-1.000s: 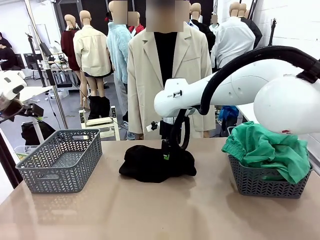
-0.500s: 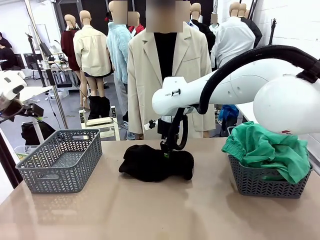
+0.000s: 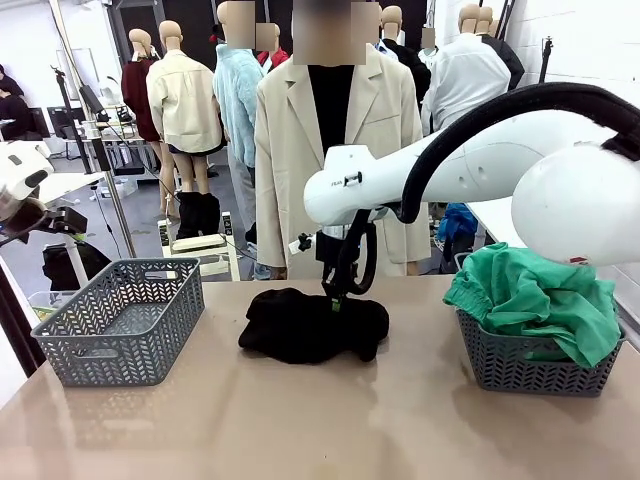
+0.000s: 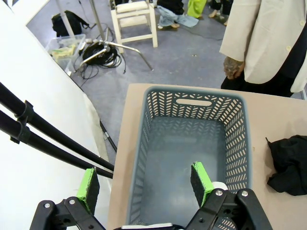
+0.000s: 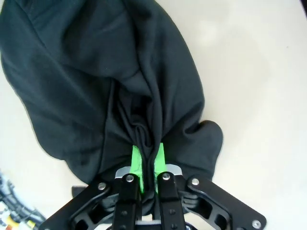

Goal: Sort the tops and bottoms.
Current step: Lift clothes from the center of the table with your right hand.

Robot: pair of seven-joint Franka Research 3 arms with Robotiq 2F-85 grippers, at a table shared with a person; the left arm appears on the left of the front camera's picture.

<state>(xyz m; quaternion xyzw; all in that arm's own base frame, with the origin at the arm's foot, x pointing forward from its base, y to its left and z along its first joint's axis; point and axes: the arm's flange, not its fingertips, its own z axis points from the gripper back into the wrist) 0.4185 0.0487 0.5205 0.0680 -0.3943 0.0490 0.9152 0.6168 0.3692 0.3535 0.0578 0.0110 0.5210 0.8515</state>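
The right gripper (image 5: pixel 146 163) has just pinched shut on a fold of the black garment (image 3: pixel 312 325) at table centre, between the empty left basket (image 3: pixel 120 320) and the right basket (image 3: pixel 535 365) holding green cloth (image 3: pixel 530 300); lifting looks next. The left gripper (image 4: pixel 146 184) hangs spread above the left basket.

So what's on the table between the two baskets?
The black garment, pinched by the right gripper, lies between the empty basket and the basket of green clothing, front view.
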